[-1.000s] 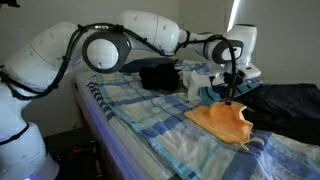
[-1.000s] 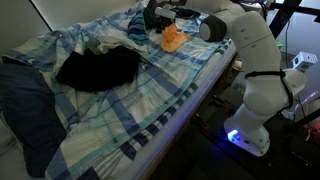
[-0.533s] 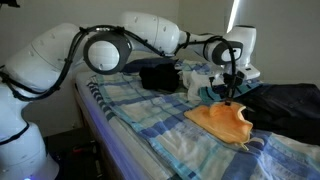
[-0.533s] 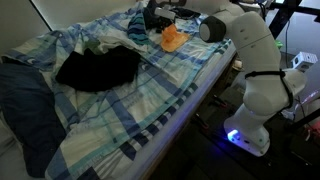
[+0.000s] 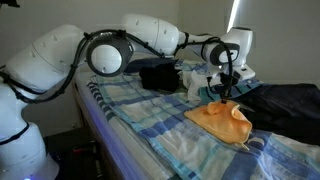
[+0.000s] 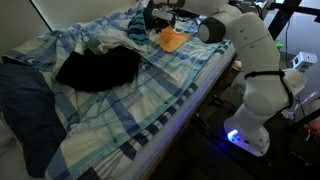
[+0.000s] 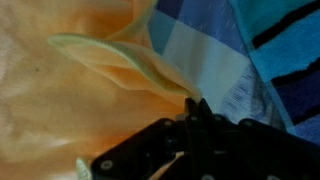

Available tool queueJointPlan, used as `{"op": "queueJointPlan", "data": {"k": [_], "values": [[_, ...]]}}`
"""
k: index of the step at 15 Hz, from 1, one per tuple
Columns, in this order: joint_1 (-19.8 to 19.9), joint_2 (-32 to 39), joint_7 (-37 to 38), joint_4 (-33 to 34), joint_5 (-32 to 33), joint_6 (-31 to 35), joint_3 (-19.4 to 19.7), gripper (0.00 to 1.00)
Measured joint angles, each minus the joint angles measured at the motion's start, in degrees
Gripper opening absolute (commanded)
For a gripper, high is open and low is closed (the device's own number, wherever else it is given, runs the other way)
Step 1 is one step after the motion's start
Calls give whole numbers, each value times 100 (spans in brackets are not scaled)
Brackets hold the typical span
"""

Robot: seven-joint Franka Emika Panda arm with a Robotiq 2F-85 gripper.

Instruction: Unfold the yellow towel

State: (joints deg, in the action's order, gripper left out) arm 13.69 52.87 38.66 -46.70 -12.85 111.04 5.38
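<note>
Tool shifts, towel edge follows

Since a second ago the tool (image 5: 226,90) has shifted slightly sideways, drawing a ridge of the yellow towel (image 5: 222,121) with it. Its jaws are pressed together on a fold of the cloth, seen close up in the wrist view. The towel lies mostly spread on the plaid bedsheet (image 5: 150,125); dark clothing (image 6: 98,68) lies apart from it on the same sheet.

Yellow towel (image 5: 224,121) spread, edge lifted
</note>
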Motion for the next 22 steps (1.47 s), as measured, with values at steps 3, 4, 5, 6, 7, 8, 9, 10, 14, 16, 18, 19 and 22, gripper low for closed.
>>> {"op": "queueJointPlan", "data": {"k": [3,4,5,6,7,8,9,10,14,16,18,19,22], "values": [[12,116,7,176,-35,8,-44,4],[17,170,22,246,-72,8,-44,4],[23,229,83,314,-103,8,-44,9],[29,293,139,383,-115,8,-44,30],[33,353,199,441,-118,7,-44,33],[34,411,240,494,-118,6,-44,40],[34,462,260,535,-118,6,-44,49],[34,505,285,571,-119,6,-44,57],[71,539,338,679,-118,7,-19,88],[142,515,339,784,-118,8,4,99],[242,436,345,845,-117,-4,47,100],[297,374,353,848,-113,-43,75,100],[412,197,447,843,-77,-465,231,100]]}}
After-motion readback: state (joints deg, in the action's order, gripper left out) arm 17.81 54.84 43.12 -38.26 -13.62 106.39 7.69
